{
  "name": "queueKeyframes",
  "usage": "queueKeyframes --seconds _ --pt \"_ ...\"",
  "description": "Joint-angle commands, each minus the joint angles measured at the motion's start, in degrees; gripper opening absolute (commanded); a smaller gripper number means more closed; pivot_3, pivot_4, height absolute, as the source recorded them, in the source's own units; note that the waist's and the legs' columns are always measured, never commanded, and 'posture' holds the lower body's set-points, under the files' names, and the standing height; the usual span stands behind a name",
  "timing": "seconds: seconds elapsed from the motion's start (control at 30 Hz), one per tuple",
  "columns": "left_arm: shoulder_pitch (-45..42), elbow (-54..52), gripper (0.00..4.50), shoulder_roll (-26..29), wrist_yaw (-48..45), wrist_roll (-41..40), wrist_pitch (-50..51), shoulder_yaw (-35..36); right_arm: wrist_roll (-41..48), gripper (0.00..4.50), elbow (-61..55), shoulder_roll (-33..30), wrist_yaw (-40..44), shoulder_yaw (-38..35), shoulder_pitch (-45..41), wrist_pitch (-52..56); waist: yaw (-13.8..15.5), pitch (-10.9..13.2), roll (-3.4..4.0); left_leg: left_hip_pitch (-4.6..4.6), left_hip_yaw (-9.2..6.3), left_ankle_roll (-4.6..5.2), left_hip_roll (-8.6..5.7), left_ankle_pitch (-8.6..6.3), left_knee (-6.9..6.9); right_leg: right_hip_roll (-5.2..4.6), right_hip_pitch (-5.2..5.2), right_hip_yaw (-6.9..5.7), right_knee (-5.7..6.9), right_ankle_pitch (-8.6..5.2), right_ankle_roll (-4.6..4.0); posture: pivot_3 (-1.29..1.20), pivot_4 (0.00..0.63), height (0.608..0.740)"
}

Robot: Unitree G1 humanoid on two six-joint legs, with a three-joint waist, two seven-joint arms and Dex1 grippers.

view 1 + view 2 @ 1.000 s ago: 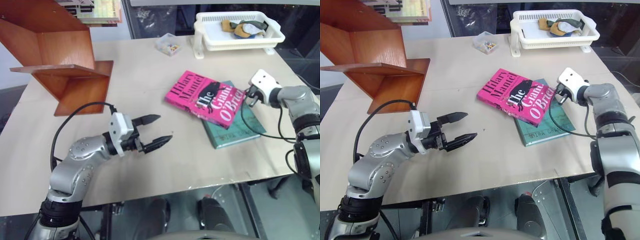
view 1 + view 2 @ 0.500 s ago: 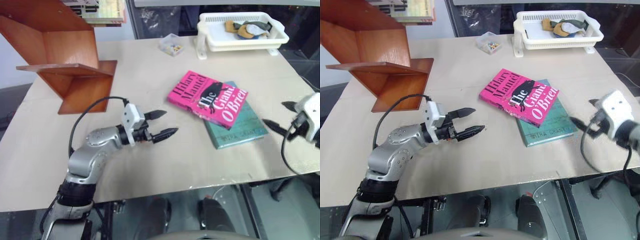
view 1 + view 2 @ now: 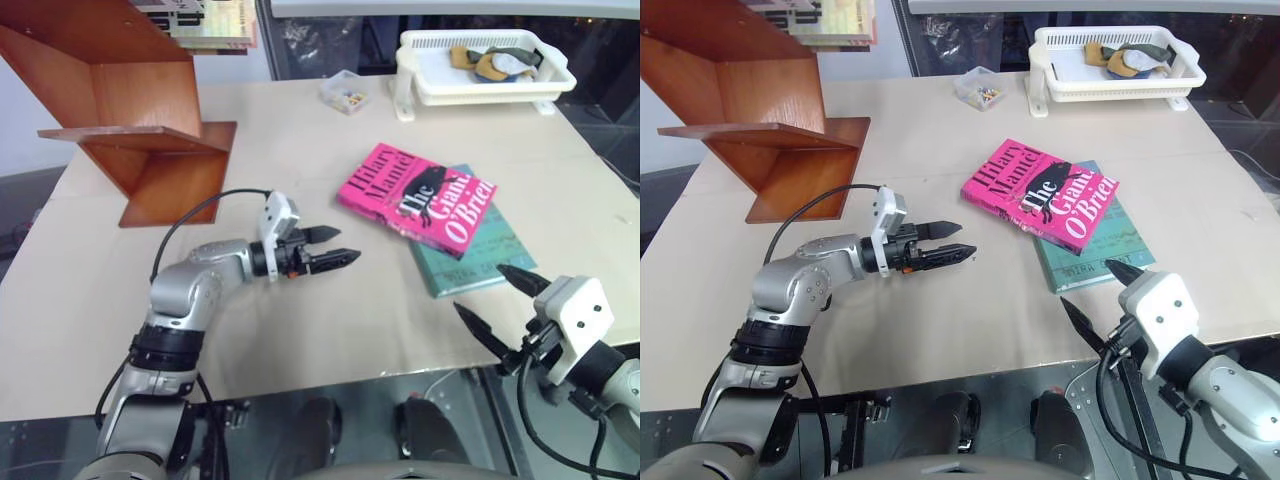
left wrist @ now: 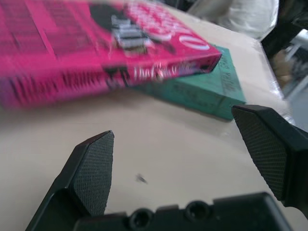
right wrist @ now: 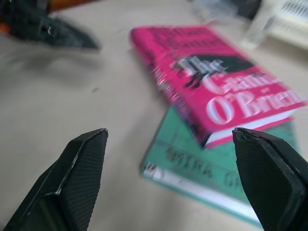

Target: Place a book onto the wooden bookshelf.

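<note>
I see the bright pink paperback book [image 3: 417, 198] lying partly on the teal book, just beyond my spread left claw [image 3: 334, 248]; my right claw [image 3: 497, 302], spread too, hangs nearer me.

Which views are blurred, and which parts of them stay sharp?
Left wrist view: the pink book is smeared, the fingers sharp. Right wrist view: book, teal book and left gripper are soft. Both eye views are sharp.
</note>
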Motion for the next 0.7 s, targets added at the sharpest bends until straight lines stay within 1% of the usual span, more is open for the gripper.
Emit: queueKeyframes --seconds 0.03,0.07,0.2,0.3,0.4,0.47,0.57,0.7 --pt "-2.84 0.60 4.50 -2.72 3.55 -4.42 6.69 3.71 2.42 4.26 -1.50 -1.78 -6.67 1.98 1.03 -6.59 0.03 0.00 -0.02 0.00 0.00 -0.04 0.00 0.02 0.00 0.00 0.00 0.00 0.00 0.00 0.00 0.00 0.150 0.740" --pt "-3.04 0.71 4.50 -3.56 4.59 -4.91 7.90 4.22 3.44 4.26 -1.50 -2.09 -8.44 2.58 1.33 -8.22 0.05 0.00 -0.03 0.00 0.00 -0.18 0.00 0.10 0.00 0.00 0.00 0.01 -0.01 0.00 0.00 0.00 0.150 0.740" --pt "-2.96 0.55 4.50 -6.75 8.51 -6.48 11.43 6.19 3.86 4.26 -1.50 -5.98 -14.20 5.16 2.89 -13.00 0.02 0.01 -0.04 -0.03 0.02 -0.22 0.00 0.13 -0.01 -0.01 -0.01 0.07 -0.05 0.00 0.00 0.00 0.150 0.740" --pt "-3.52 2.38 4.50 -11.05 13.90 -7.32 14.72 8.65 3.72 4.26 -1.50 -8.96 -18.87 8.18 3.11 -16.54 0.15 -0.01 -0.11 -0.02 0.01 -0.23 0.00 0.13 0.00 -0.01 0.00 0.06 -0.04 0.00 0.00 0.00 0.150 0.740" --pt "-4.65 4.93 4.50 -16.62 20.15 -8.47 17.45 12.40 3.75 4.26 -1.50 -12.02 -22.57 10.73 1.96 -18.27 0.22 0.00 -0.18 -0.02 0.01 -0.23 -0.01 0.14 0.02 -0.01 0.01 0.04 -0.02 0.00 0.00 0.00 0.150 0.740" --pt "-6.06 7.42 4.50 -20.20 24.85 -8.99 20.01 15.52 4.09 4.26 -1.50 -13.96 -24.66 12.13 0.53 -18.80 0.23 0.01 -0.23 -0.02 0.01 -0.23 -0.02 0.14 0.04 -0.01 0.01 0.05 -0.02 0.00 0.01 0.00 0.150 0.740" --pt "-7.74 10.19 4.50 -24.10 30.16 -9.10 21.43 19.20 5.71 4.26 -1.50 -16.12 -27.15 13.77 -2.65 -18.23 0.19 0.01 -0.29 -0.04 0.01 -0.23 -0.03 0.14 0.06 0.00 0.01 0.03 -0.02 0.00 0.01 0.00 0.150 0.740" --pt "-10.03 14.70 4.50 -29.88 38.49 -9.41 21.45 25.12 9.16 4.26 -1.50 -16.17 -28.79 13.29 -7.13 -13.98 0.28 0.00 -0.33 -0.05 0.02 -0.24 -0.03 0.14 0.07 -0.01 0.02 0.05 -0.03 0.00 0.01 0.00 0.150 0.740"
